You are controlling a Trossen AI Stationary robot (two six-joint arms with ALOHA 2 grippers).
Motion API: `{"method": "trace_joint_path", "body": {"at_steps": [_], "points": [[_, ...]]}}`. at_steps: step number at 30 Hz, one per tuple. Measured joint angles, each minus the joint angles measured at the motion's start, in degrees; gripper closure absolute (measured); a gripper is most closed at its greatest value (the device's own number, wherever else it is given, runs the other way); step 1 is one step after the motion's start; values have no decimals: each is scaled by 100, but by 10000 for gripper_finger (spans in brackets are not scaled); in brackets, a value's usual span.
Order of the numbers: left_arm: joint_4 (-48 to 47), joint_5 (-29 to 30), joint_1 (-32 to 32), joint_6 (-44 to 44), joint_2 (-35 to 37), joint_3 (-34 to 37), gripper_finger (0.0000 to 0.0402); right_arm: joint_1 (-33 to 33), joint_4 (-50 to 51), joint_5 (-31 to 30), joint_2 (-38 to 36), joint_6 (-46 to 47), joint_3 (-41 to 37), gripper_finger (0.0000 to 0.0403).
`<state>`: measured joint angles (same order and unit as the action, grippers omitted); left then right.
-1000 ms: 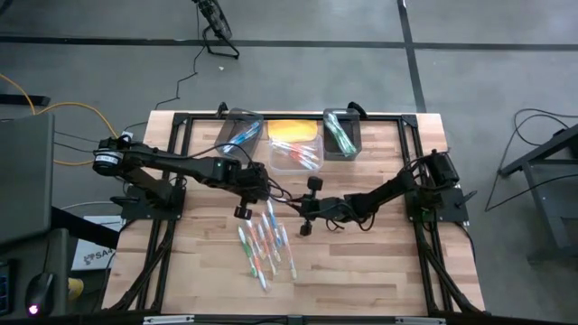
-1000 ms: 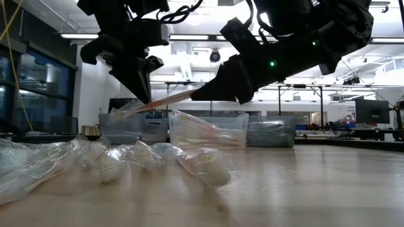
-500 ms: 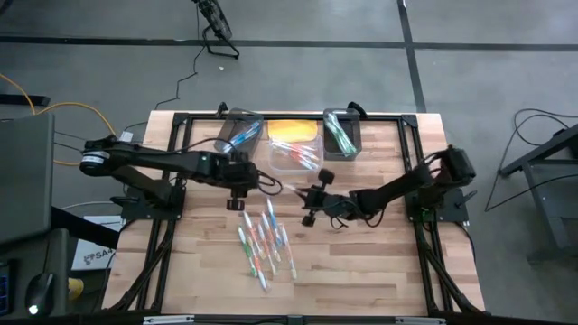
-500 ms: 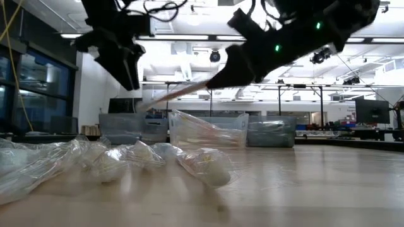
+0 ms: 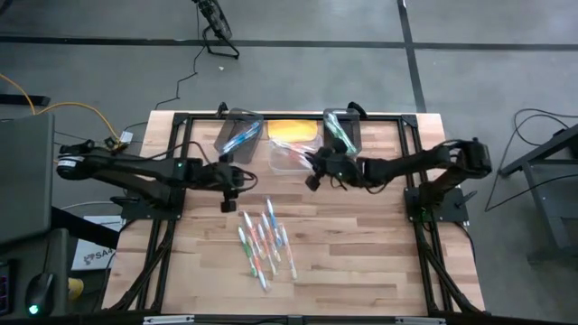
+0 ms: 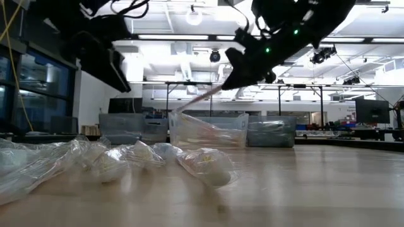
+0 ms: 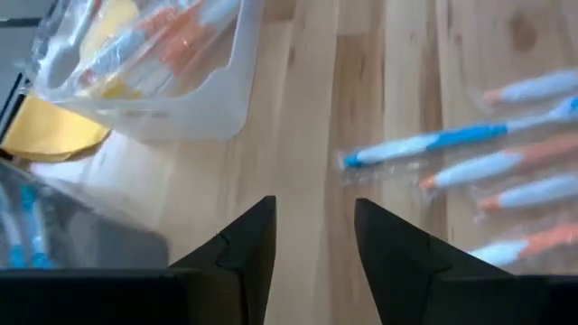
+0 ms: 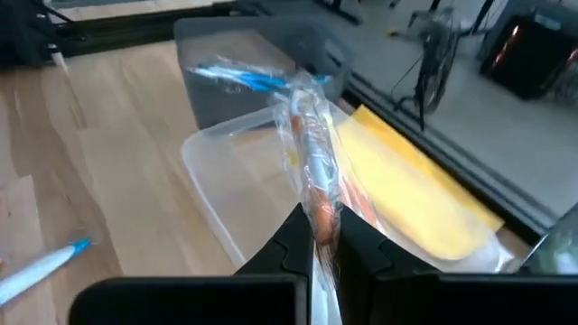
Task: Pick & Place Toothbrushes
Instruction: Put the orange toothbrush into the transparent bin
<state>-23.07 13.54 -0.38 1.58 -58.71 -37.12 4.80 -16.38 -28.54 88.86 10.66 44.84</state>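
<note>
Over the clear bin (image 8: 226, 171), the right gripper's (image 8: 318, 236) jaws pinch a light, crinkly-wrapped orange toothbrush (image 8: 312, 167) at its end, likely slippery, while the left gripper's (image 7: 312, 236) jaws stand apart, empty.

Grey concrete floor (image 5: 298, 81) around the wooden table (image 5: 379, 262), dark seam lines crossing it. Yellow cable (image 5: 54, 106) and black cable (image 5: 185, 81) trail over the floor at left. Low view: big open room, white ceiling with strip lights (image 6: 183, 36), dark windows (image 6: 28, 88) at left, a monitor (image 6: 372, 111) on a desk at right.
</note>
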Motion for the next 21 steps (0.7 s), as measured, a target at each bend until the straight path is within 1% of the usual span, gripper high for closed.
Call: {"method": "trace_joint_path", "body": {"at_steps": [4, 7, 9, 13, 15, 17, 21], "points": [[511, -146, -4, -316, 300, 485, 256, 227, 191, 68, 125, 243, 3, 391], [746, -142, -2, -402, 434, 766, 256, 365, 276, 312, 241, 307, 1, 391], [1016, -146, 0, -406, 421, 868, 256, 450, 328, 459, 315, 431, 6, 391], [1050, -195, 0, -431, 423, 946, 256, 622, 413, 785, 522, 578, 0, 391], [1087, -213, 0, -452, 425, 946, 256, 678, 426, 799, 567, 642, 0, 387], [1114, -267, 0, -473, 425, 946, 256, 701, 420, 760, 568, 710, 0, 368], [1132, -381, 0, -486, 425, 946, 256, 703, 396, 701, 520, 787, -2, 308]]}}
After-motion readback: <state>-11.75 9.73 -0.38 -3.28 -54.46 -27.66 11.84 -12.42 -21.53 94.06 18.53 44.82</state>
